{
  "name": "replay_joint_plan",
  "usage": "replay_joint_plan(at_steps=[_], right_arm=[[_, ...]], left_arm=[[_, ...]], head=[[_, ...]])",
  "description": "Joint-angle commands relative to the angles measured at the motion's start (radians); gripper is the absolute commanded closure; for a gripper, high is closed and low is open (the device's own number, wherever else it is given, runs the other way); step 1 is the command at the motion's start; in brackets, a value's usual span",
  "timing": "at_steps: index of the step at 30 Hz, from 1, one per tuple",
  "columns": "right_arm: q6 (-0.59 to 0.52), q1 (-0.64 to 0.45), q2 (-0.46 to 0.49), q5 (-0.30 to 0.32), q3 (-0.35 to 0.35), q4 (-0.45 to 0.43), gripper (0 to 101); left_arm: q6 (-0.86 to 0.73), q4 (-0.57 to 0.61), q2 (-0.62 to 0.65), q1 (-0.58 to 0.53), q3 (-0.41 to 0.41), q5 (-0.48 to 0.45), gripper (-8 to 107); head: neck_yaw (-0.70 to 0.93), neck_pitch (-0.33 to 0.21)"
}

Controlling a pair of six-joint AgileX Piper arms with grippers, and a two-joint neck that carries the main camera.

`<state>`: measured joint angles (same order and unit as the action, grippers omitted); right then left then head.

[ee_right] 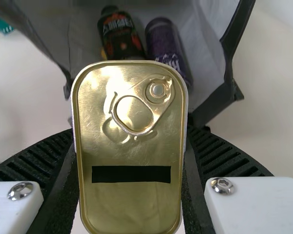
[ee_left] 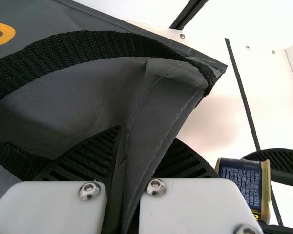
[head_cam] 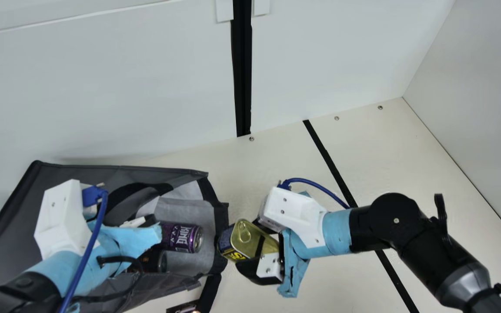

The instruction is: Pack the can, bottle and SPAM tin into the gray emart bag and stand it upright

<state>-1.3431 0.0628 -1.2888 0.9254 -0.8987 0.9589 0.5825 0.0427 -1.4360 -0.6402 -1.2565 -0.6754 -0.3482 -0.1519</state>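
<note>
The gray bag point(head_cam: 7, 217) lies on its side with its mouth facing the table's middle. Inside rest the purple can point(head_cam: 182, 237) and the dark bottle point(head_cam: 155, 261), also visible beyond the tin in the right wrist view. My right gripper point(head_cam: 257, 251) holds the SPAM tin point(head_cam: 250, 237) at the bag's mouth; in the right wrist view the gripper point(ee_right: 129, 161) clamps the gold-lidded tin point(ee_right: 132, 204) from both sides. My left gripper point(head_cam: 146, 221) is over the bag, and in the left wrist view the gripper point(ee_left: 127, 170) pinches a fold of gray bag fabric point(ee_left: 151, 117).
A black tape line point(head_cam: 324, 152) crosses the cream table point(head_cam: 385, 165), passing under my right arm. White walls stand along the back and right. A small dark object point(head_cam: 183, 308) lies at the main view's bottom edge, below the bag.
</note>
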Motion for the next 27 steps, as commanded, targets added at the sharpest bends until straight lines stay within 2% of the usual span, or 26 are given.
replay_joint_plan(at_steps=[1,14,27], right_arm=[[-0.006,0.01,0.002,-0.025,0.008,0.04,101],[-0.01,0.109,-0.021,-0.155,0.041,0.144,101],[0.011,0.219,-0.102,-0.269,0.016,0.2,101]], left_arm=[[0.0,0.0,0.0,0.0,0.0,0.0,107],[0.0,0.0,0.0,0.0,0.0,0.0,107],[0.0,0.0,0.0,0.0,0.0,0.0,107]], head=[[-0.001,-0.023],[-0.001,-0.023],[-0.001,-0.023]])
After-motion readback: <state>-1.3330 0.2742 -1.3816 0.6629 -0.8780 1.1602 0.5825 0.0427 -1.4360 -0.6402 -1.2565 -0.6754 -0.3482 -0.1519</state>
